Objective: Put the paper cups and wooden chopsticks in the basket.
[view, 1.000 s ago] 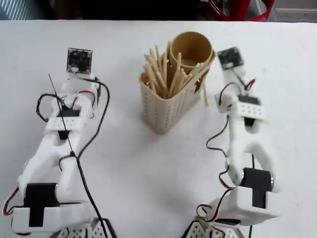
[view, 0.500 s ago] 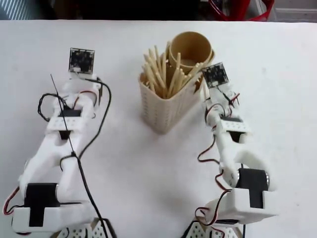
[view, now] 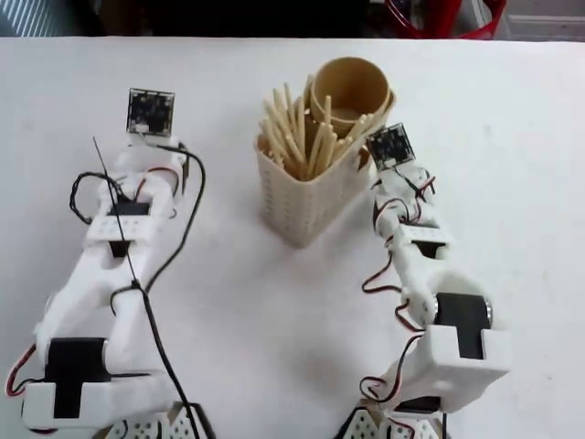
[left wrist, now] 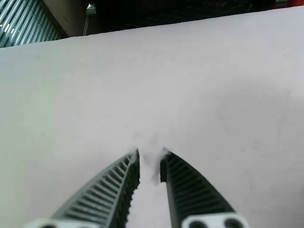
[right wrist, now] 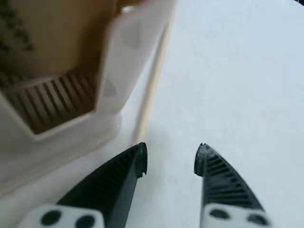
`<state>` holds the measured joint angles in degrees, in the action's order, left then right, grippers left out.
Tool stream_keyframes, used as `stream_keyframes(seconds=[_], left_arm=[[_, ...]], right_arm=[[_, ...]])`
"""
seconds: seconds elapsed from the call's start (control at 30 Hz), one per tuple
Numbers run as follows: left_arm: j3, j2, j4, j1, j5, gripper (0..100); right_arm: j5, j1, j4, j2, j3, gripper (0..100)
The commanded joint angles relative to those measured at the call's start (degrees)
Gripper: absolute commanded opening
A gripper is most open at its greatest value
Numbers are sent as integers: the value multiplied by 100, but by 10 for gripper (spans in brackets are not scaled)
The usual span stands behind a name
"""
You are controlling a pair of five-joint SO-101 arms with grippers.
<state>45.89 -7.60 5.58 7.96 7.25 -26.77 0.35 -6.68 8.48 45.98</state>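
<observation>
Roughly midway between the table's [view: 274, 320] side edges and nearer its far edge stands the basket [view: 306, 197], a cream plastic tub with rounded corners and walls cut into fine vertical slots. A tan paper cups stack [view: 352, 87], smooth and round-rimmed, sits in its far side. A bundle of pale wooden chopsticks [view: 297, 137] fans upward out of the near side. The white table is matte and plain.

The right wrist camera sits close to the basket's foot and picks out what the overhead angle hides behind the arm. One thin chopstick [right wrist: 154, 80] lies flat on the table beside the basket, with its near end just ahead of the right gripper [right wrist: 172, 154]. That gripper's dark ribbed fingers are spread with a clear gap and nothing is between them.

The left gripper [left wrist: 150, 159] points at bare table near the left edge, well apart from the basket. Its grey ridged fingers are drawn almost together, leaving a thin slit, and they hold nothing.
</observation>
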Motion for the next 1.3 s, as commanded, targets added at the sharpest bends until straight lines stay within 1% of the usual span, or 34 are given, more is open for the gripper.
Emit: stream_keyframes(seconds=[0.0, 0.1, 0.27, 0.53, 0.7, 0.87, 1.0, 1.13, 1.27], left_arm=[[-167, -242, -141, -57, -26, 94], [-167, -242, -141, -40, -26, 94], [-167, -242, -141, -40, -26, 94], [-167, -242, -141, -31, -26, 94], [-167, -251, -141, -40, -26, 94], [-167, -251, -141, -31, -26, 94], [-167, -251, -141, -31, -26, 94], [-167, -251, -141, -22, -26, 94], [-167, -251, -141, -22, -26, 94]], right_arm=[[554, 163, -66, -48, -246, 169], [1002, 268, -75, -31, -281, 169], [1064, 242, -66, 31, -149, 169], [1073, 215, -110, 57, -97, 173], [1064, -75, -110, 101, -88, 173], [1055, -119, -110, 110, -97, 173], [1011, -207, -75, 110, -105, 172], [791, -215, -75, 110, -105, 172], [774, -242, -75, 110, -105, 173]])
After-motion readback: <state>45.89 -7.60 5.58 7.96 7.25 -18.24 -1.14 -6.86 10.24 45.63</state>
